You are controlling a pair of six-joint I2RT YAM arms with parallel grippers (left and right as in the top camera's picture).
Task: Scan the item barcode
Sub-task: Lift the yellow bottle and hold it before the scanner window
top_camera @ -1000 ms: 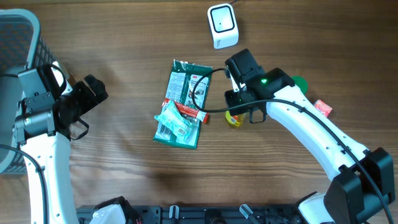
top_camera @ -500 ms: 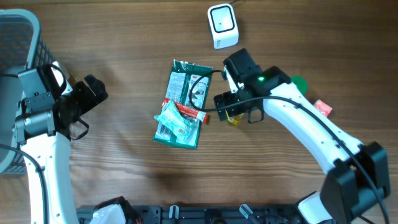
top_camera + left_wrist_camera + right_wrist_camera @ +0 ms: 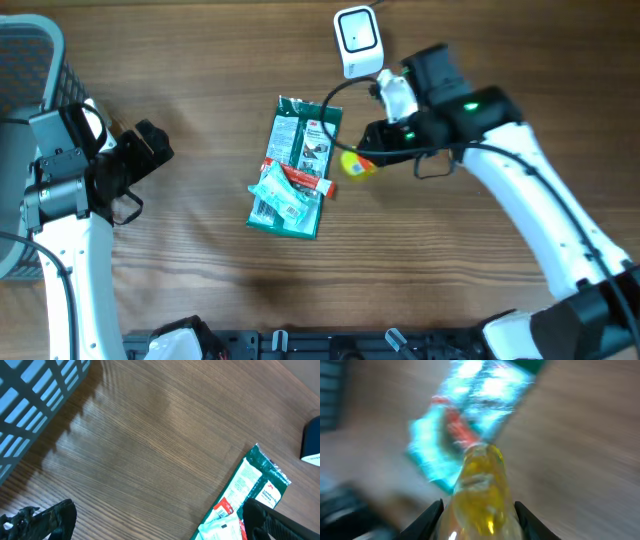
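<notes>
Left-centre: bare table lay open between basket and green packets.
Packets' right edge: blocked by yellow item gripped in right gripper.
Top: scanner stood there.

I see the basket on the worktop's left edge, packets in the middle, the scanner behind them, rightward

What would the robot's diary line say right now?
right gripper: shut on yellow item | left gripper: open, empty | barcode scanner: item not there yet
</notes>
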